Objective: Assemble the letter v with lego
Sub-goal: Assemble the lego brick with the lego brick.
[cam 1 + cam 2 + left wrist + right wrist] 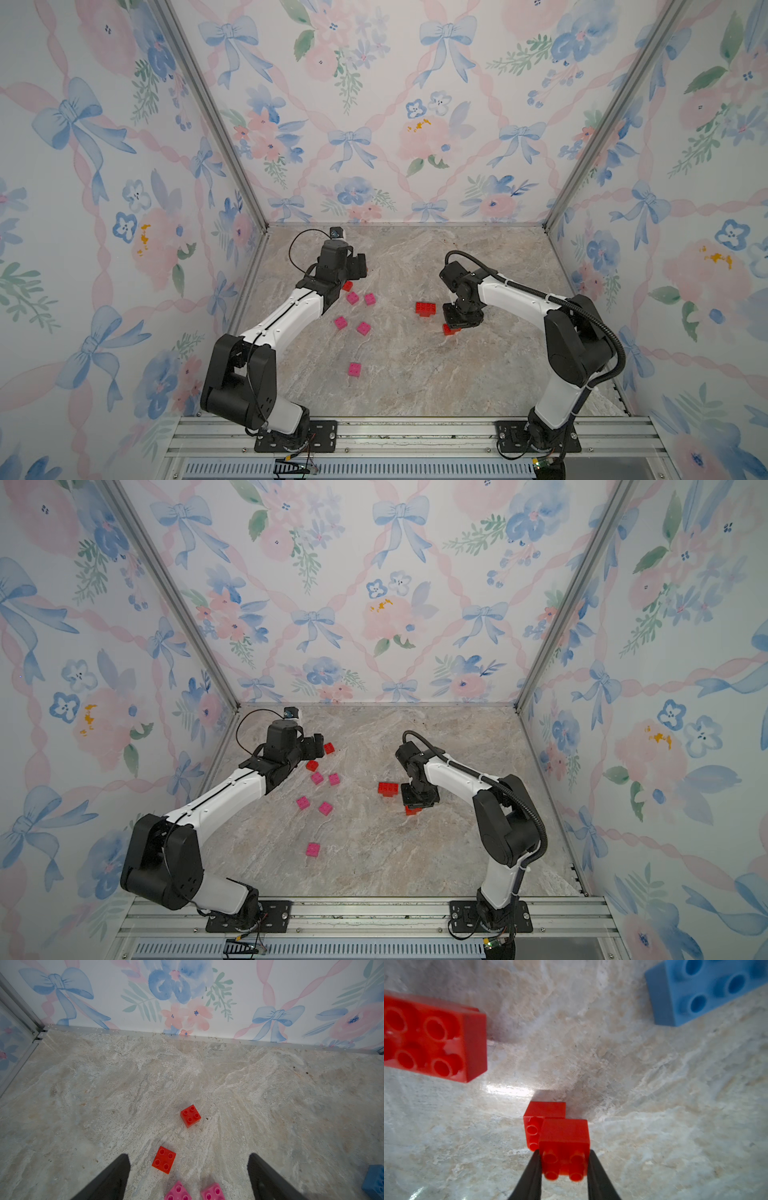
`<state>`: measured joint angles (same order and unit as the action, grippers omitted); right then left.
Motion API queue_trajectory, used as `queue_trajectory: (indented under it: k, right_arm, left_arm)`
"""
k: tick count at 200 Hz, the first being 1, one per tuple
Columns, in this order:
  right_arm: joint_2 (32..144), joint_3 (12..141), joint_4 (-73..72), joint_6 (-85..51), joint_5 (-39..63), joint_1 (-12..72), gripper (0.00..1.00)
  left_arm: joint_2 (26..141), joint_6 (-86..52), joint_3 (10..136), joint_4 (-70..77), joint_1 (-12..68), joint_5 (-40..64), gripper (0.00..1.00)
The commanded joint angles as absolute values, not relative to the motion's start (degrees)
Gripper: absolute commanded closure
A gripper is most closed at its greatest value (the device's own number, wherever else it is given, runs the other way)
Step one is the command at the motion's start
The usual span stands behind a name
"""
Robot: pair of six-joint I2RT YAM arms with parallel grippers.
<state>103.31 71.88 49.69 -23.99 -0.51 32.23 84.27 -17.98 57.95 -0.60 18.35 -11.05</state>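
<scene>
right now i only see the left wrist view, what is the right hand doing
observer: The right hand is shut on a red brick.
operator: is that brick in the air or on something
observer: It overlaps a second red brick that sits on the table. I can't tell whether the two are pressed together.
operator: how many pinks in all, i see two
observer: There are five pink bricks. The lone one lies nearest the arm bases.
</scene>
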Motion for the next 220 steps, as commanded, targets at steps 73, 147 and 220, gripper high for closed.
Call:
queue_trajectory:
  k: [73, 147, 220]
  right_arm:
    - [100.8, 75.3, 54.0, -25.3, -1.1, 30.7, 0.31]
    - [90.8, 72.7, 55.8, -24.2, 1.1, 24.1, 0.26]
    - [86.5, 65.7, 53.8, -22.2, 3.6, 21.1, 0.27]
  left_arm:
    - [85.0, -15.8, 57.6, -1.7, 18.9, -12.7, 0.09]
    - [109.3, -13.9, 79.5, -14.6, 22.1, -16.9, 0.14]
    - [128.2, -24.7, 97.6, -23.6, 18.8, -15.3, 0.18]
